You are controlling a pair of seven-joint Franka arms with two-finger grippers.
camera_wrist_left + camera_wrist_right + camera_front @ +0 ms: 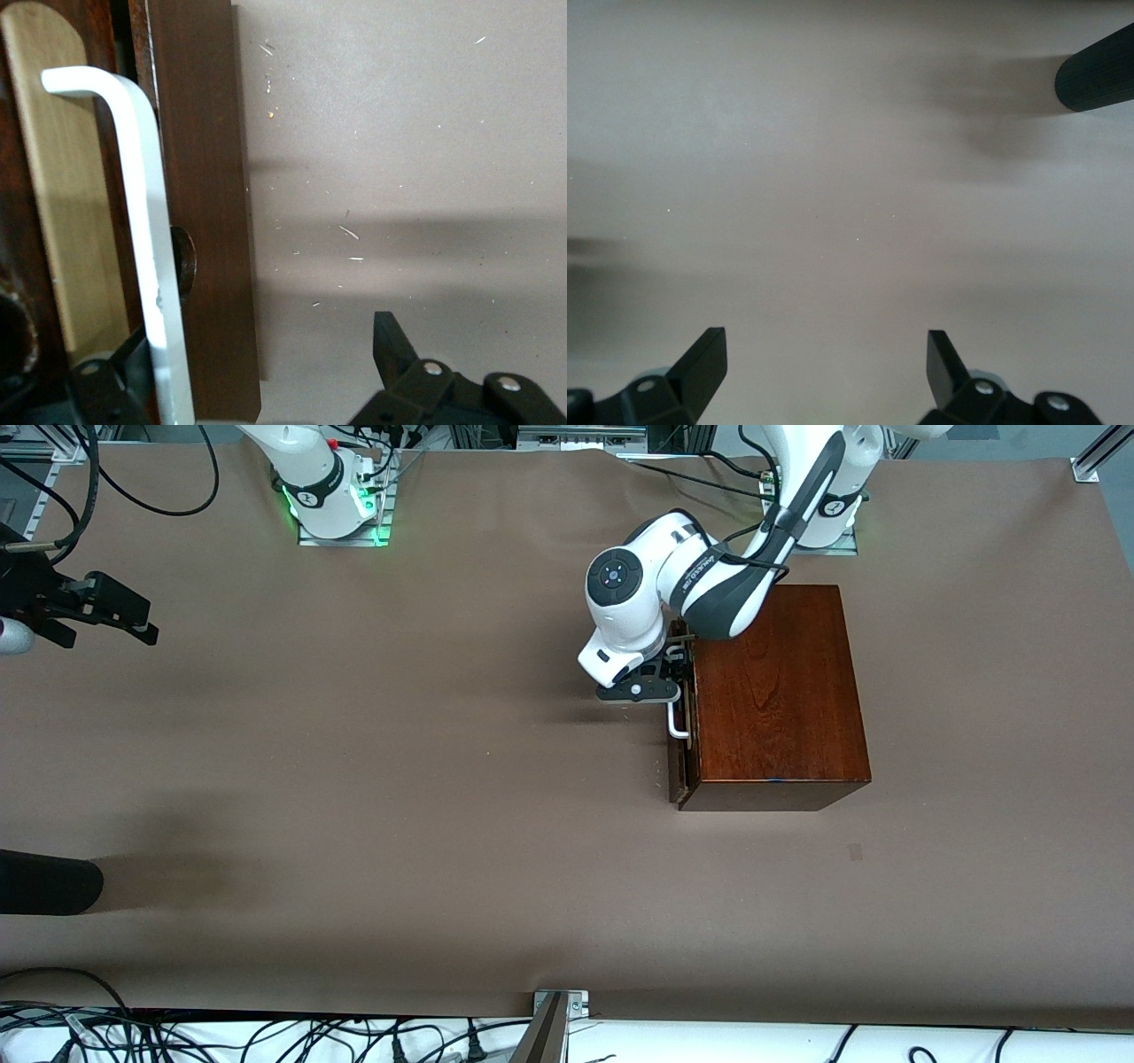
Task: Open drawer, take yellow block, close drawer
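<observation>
The dark mahogany box (780, 691) stands toward the left arm's end of the table. Its drawer front (682, 762) sits almost flush with the box, showing only a thin gap. The white bar handle (678, 722) is on that front. My left gripper (676, 677) is open, its fingers on either side of the handle. In the left wrist view the handle (146, 221) and the dark drawer front (208, 221) lie between the open fingers of the left gripper (248, 359). The yellow block is hidden. My right gripper (133, 624) waits open and empty over bare table (824, 350).
A black cylindrical object (44, 881) juts in at the right arm's end of the table, nearer the front camera; it also shows in the right wrist view (1094, 80). Brown paper covers the table (399, 779). Cables lie along its front edge.
</observation>
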